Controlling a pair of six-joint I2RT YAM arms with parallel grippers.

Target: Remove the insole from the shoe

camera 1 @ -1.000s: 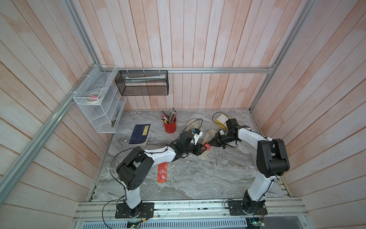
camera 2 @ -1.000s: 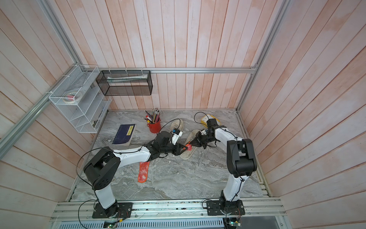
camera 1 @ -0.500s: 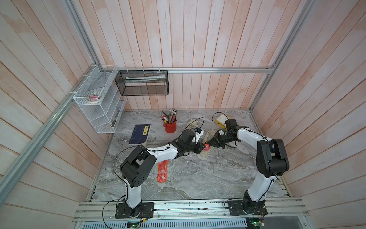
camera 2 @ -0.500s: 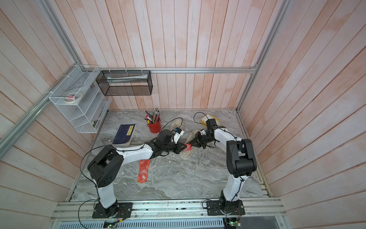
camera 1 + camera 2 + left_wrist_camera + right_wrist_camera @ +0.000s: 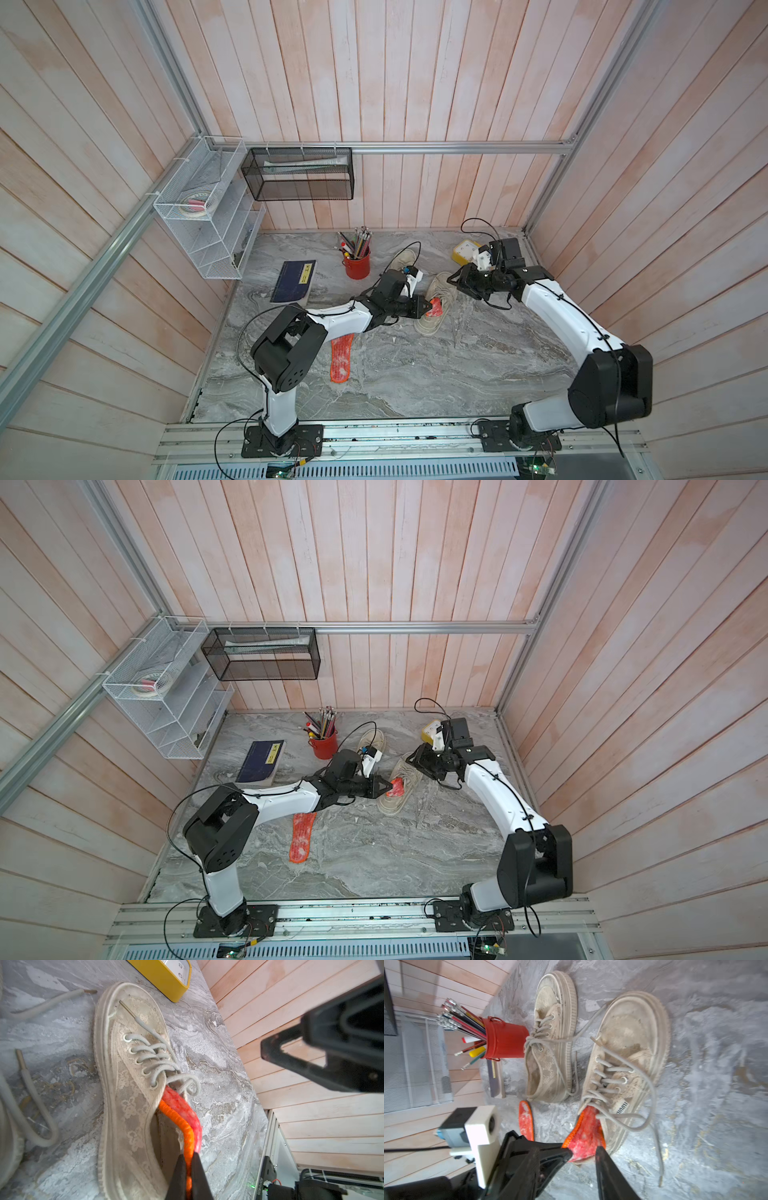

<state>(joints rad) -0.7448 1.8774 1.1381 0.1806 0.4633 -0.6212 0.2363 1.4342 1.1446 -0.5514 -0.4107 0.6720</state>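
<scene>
so, l gripper (image 5: 188, 1159) is clamped on the red insole (image 5: 178, 1109) heel edge. we've got that end out of the beige sneaker (image 5: 128, 1084), but the front's still under the laces (image 5: 153, 1053). r gripper (image 5: 457, 284) has jaws apart, empty, by the sneaker toe. to do: pull it fully out.

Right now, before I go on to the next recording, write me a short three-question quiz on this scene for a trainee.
1. True or false: the left gripper is shut on an insole.
2. That insole is: A fully inside the shoe; B partly out of it; C fully out.
3. How many other insoles lie loose on the table?
Key: 1 true; 2 B; 3 one, the loose insole.
</scene>
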